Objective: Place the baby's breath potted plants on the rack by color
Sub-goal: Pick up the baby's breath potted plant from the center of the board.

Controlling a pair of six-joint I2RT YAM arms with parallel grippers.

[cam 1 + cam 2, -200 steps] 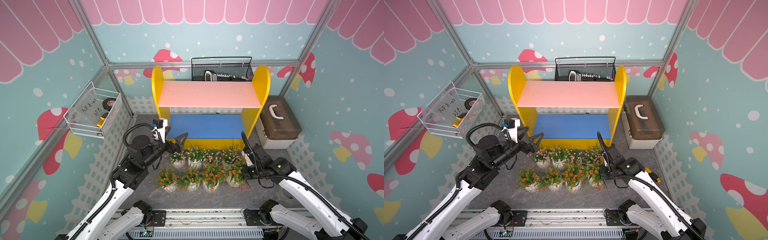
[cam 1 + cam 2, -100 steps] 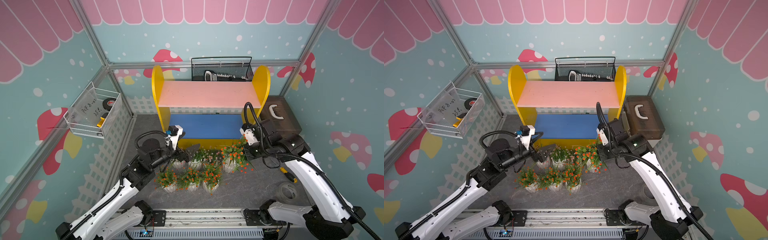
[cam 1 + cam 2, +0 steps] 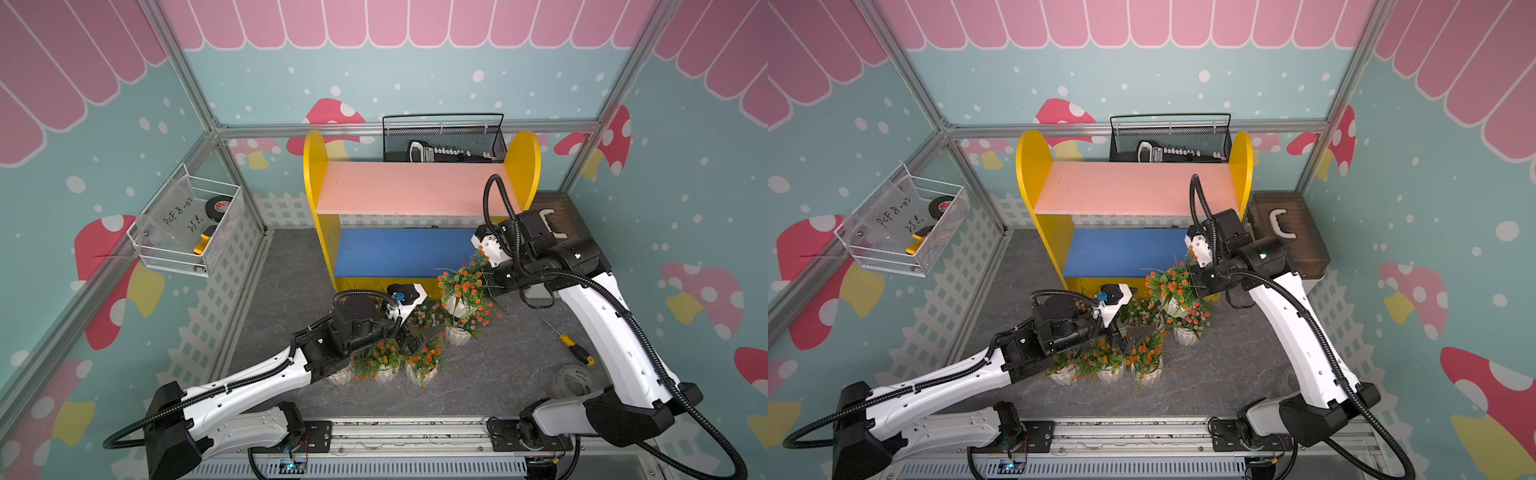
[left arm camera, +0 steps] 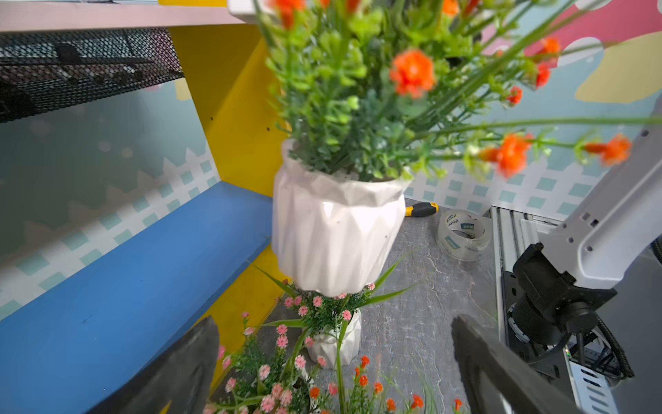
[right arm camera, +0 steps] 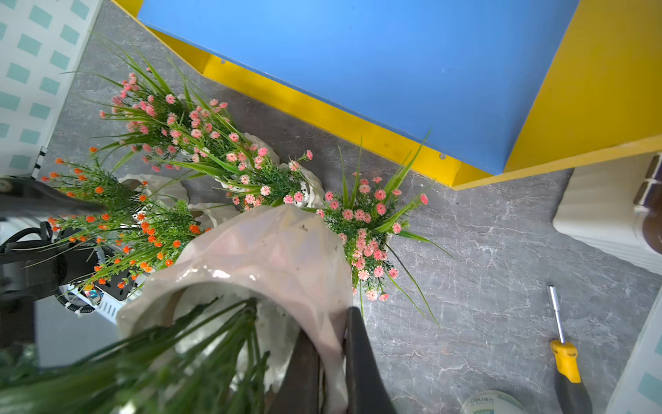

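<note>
1. Since a second ago our right gripper (image 5: 329,337) has come up out of the cluster with one orange-flowered plant (image 3: 464,286). Our left gripper (image 4: 336,322) has swung from near the rack (image 3: 316,187) down in among the pots.
2. Our right jaws are pinched almost closed on the wall of that pot at its rim, one inside and one outside. The pot hangs below them, clear of the floor (image 3: 291,291).
3. Ahead of those jaws, just beyond the pot, lies the blue shelf (image 3: 399,251). The pot does not touch it yet.
4. Our left jaws stand wide with nothing between them. The pink-flowered plants (image 4: 322,312) sit just ahead of them and lower.
5. Both the blue shelf and the pink shelf (image 3: 415,187) are bare, so we judge that no plant has been placed and the first delivery is under way.
6. The other orange-flowered plants (image 3: 384,359) and the pink ones stand on the floor near our left jaws. Our left arm hides part of the cluster, so we cannot count them all.
</note>
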